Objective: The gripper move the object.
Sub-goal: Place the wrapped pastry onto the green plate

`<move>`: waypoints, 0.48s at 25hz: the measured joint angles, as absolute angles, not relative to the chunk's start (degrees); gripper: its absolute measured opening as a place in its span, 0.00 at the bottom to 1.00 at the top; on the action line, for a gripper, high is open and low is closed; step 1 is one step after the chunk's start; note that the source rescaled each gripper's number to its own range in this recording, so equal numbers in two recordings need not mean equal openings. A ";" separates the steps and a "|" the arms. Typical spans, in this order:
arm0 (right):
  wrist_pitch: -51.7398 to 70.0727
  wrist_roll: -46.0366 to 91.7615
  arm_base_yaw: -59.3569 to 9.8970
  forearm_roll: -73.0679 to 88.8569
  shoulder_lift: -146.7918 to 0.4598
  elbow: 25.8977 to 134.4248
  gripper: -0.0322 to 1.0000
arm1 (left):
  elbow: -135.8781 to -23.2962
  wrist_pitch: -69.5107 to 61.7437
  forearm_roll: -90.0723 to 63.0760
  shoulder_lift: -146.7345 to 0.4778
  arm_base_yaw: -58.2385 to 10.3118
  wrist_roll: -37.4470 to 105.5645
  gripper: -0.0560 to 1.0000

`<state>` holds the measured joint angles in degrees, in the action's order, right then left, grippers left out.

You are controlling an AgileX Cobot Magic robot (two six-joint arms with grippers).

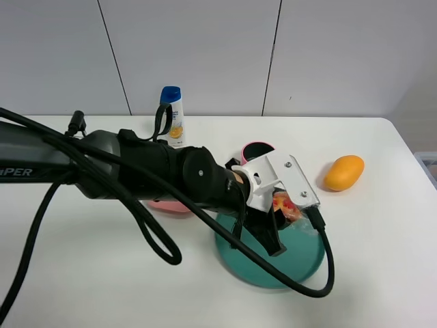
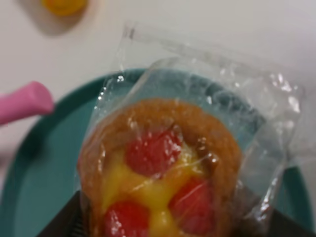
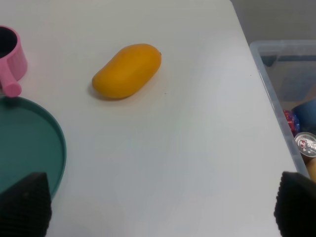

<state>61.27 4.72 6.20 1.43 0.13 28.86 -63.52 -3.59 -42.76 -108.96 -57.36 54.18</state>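
Hanging over the teal plate (image 1: 300, 266), pinched tight in the left gripper (image 1: 280, 220): the wrapped pastry (image 1: 287, 207). Lifted already, by the look of it; not yet put down. Seen only from the left wrist: 3 red spots, yellow middle. Seen only from the right wrist: right gripper (image 3: 158, 215) wide apart, holding nothing, and a clear bin (image 3: 276, 47) past the table edge.

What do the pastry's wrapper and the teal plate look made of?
Wrapper on the pastry: thin clear plastic film, glossy; it crinkles and glints. Teal plate: probably hard plastic, smooth, evenly coloured with a raised rim; glazed ceramic cannot be ruled out.
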 joint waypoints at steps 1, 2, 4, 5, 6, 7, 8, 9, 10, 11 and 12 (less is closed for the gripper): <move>61.27 4.72 6.20 1.43 0.13 28.86 1.00 | -63.52 -1.84 -42.76 -109.18 -57.36 54.12 0.06; 61.27 4.72 6.20 1.43 0.13 28.86 1.00 | -63.52 0.00 -42.76 -109.25 -57.36 54.12 0.06; 61.27 4.72 6.20 1.43 0.13 28.86 1.00 | -63.52 3.52 -42.92 -109.32 -57.36 54.08 0.06; 61.27 4.72 6.20 1.43 0.13 28.86 1.00 | -63.52 4.42 -43.04 -109.32 -57.36 54.01 0.06; 61.27 4.72 6.20 1.43 0.13 28.86 1.00 | -63.52 4.76 -43.18 -109.32 -57.36 53.94 0.06; 61.27 4.72 6.20 1.43 0.13 28.86 1.00 | -63.52 4.76 -43.23 -109.36 -57.36 53.94 0.06; 61.27 4.72 6.20 1.43 0.13 28.86 1.00 | -63.52 4.70 -43.25 -109.53 -57.36 53.94 0.06; 61.27 4.72 6.20 1.43 0.13 28.86 1.00 | -63.52 4.70 -43.30 -109.85 -57.36 53.94 0.06; 61.27 4.72 6.20 1.43 0.13 28.86 1.00 | -63.52 4.37 -43.30 -110.28 -57.36 53.94 0.06; 61.27 4.72 6.20 1.43 0.13 28.86 1.00 | -63.52 4.09 -43.36 -110.74 -57.36 53.94 0.06; 61.27 4.72 6.20 1.43 0.13 28.86 1.00 | -63.52 3.49 -43.36 -111.39 -57.36 53.94 0.06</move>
